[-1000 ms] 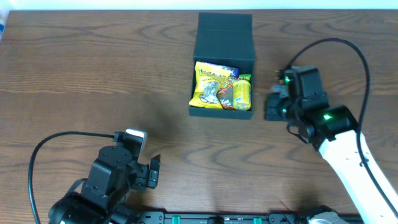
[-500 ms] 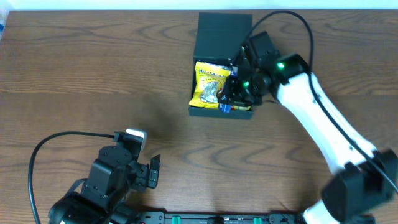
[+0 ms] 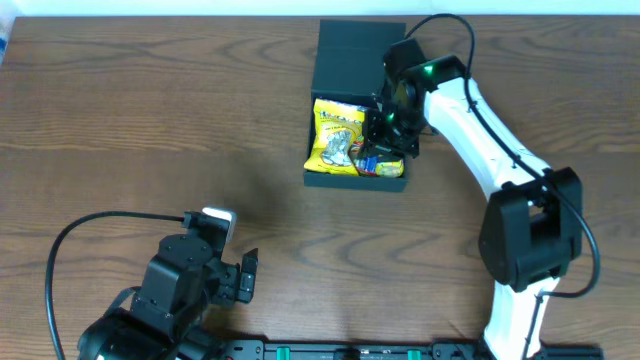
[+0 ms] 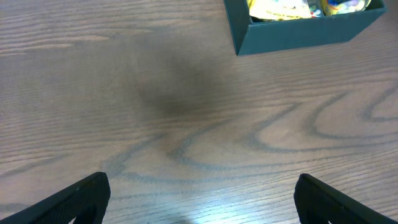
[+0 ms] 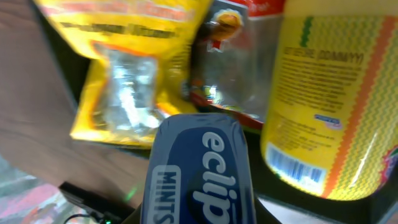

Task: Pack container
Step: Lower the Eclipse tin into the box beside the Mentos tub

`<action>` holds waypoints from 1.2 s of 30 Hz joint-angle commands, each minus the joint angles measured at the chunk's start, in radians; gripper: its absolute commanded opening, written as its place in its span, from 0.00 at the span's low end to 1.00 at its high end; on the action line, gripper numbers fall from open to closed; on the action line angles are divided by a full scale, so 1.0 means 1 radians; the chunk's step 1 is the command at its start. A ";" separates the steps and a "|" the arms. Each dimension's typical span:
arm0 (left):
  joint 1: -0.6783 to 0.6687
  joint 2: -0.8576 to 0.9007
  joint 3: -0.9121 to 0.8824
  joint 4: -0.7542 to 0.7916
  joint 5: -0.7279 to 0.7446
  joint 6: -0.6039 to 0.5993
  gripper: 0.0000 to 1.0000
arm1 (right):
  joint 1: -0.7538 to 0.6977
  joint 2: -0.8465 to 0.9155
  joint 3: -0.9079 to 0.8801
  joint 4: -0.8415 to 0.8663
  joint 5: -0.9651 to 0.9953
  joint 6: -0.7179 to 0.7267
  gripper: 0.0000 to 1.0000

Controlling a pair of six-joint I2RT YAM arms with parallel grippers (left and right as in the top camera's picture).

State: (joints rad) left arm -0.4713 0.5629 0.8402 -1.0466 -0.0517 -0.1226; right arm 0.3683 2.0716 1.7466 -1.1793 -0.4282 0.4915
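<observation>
The dark teal container point(image 3: 323, 178) stands open at the table's back centre, its flap lid point(image 3: 360, 45) folded back. Inside lie a yellow snack packet point(image 3: 335, 135) and a yellow tub, mostly hidden under my arm. My right gripper point(image 3: 385, 150) hangs over the container's right half, shut on a blue Eclipse mints tin point(image 3: 368, 165). The right wrist view shows the tin point(image 5: 199, 168) just above the yellow packet point(image 5: 124, 62), a clear red-topped packet point(image 5: 239, 68) and the yellow tub point(image 5: 336, 93). My left gripper point(image 3: 245, 275) is open and empty near the front edge.
In the left wrist view the left gripper point(image 4: 202, 202) is over bare wood, with the container's front wall point(image 4: 298, 34) at the upper right. Cables trail from both arms. The right arm's base point(image 3: 525, 240) stands at the right.
My right arm has swung left from beside the container to over its right half, bringing the blue mints tin with it. The left arm has not moved.
</observation>
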 commanded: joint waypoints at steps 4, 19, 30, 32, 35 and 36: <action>0.005 -0.002 0.000 0.000 0.000 0.011 0.96 | -0.005 0.008 0.025 -0.006 0.081 0.009 0.01; 0.005 -0.002 0.000 0.000 0.000 0.011 0.95 | 0.008 0.013 0.025 0.026 0.103 0.010 0.01; 0.005 -0.002 0.000 0.000 0.000 0.011 0.96 | 0.013 0.058 0.025 0.043 0.103 0.020 0.01; 0.005 -0.002 0.000 0.000 0.000 0.011 0.96 | 0.013 0.058 0.025 0.048 0.103 0.020 0.02; 0.005 -0.002 0.000 0.000 0.000 0.011 0.96 | 0.013 0.058 0.025 0.049 0.103 0.020 0.22; 0.005 -0.002 0.000 0.000 0.000 0.011 0.96 | 0.013 0.058 0.025 0.049 0.103 0.020 0.27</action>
State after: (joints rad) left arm -0.4713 0.5629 0.8402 -1.0466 -0.0517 -0.1226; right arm 0.3790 2.1273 1.7535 -1.1313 -0.3393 0.5007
